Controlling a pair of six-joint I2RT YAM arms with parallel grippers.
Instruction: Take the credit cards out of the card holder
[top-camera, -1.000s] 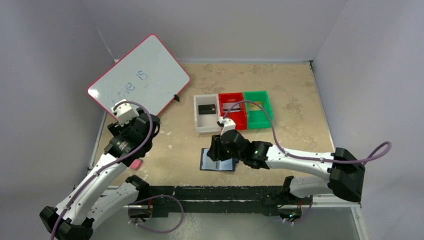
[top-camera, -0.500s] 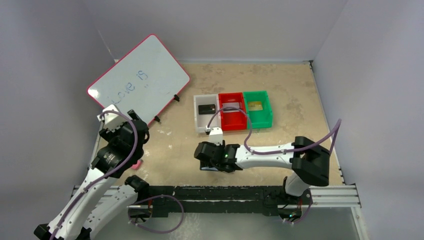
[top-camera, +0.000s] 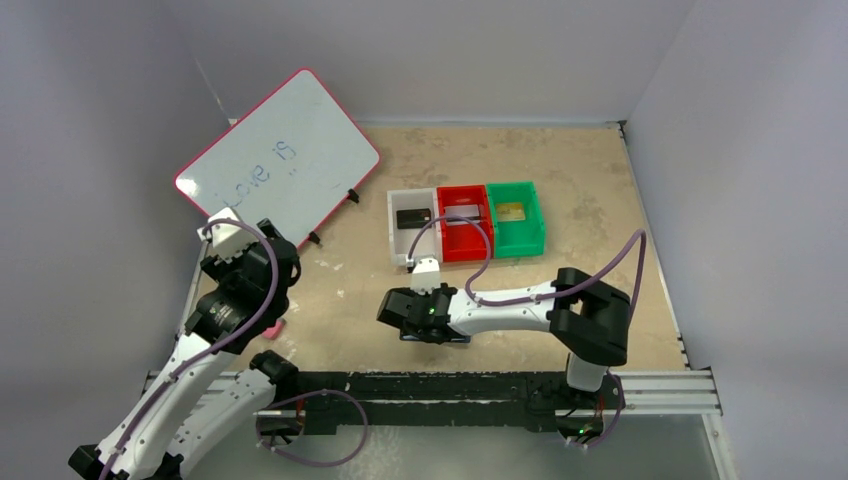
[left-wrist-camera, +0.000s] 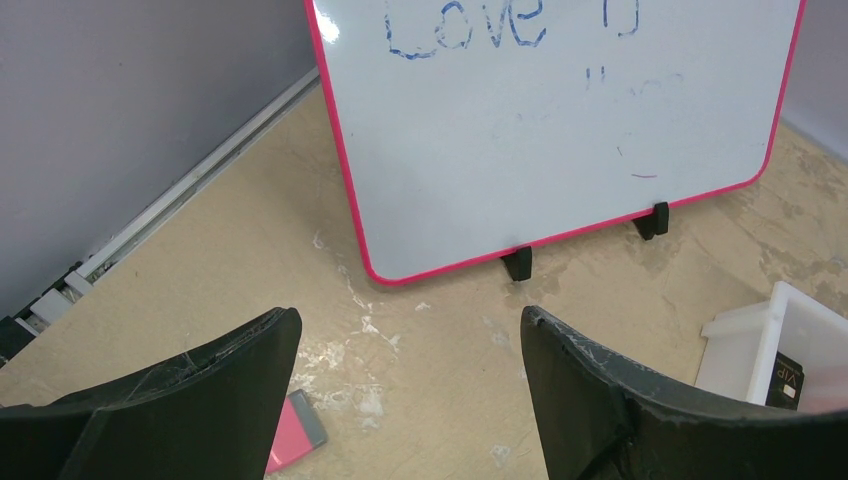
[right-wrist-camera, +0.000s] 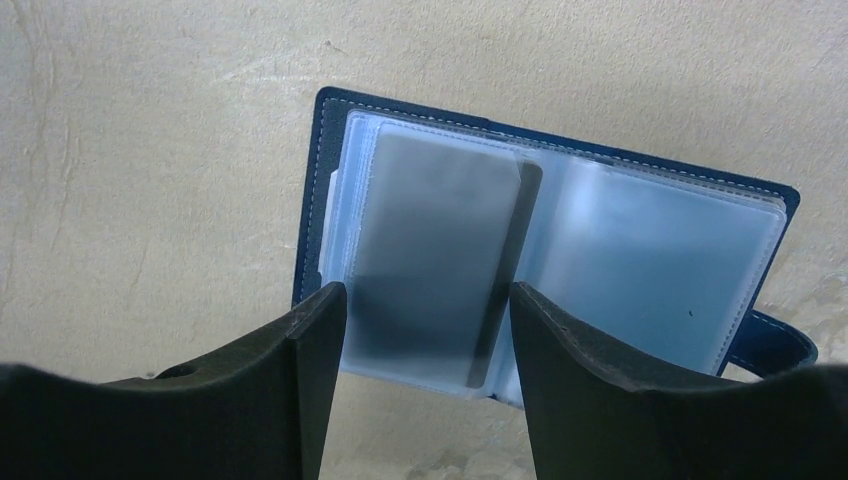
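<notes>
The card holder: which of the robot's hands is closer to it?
The right. The right hand hovers open directly above the open card holder, while the left hand is away near the whiteboard, open too.

You had bare worktop (top-camera: 590, 190) all around the open card holder (right-wrist-camera: 545, 250), so approach was free from any side. Behind it stood the three bins (top-camera: 466, 222); the propped whiteboard (top-camera: 275, 160) blocked the far-left corner.
</notes>
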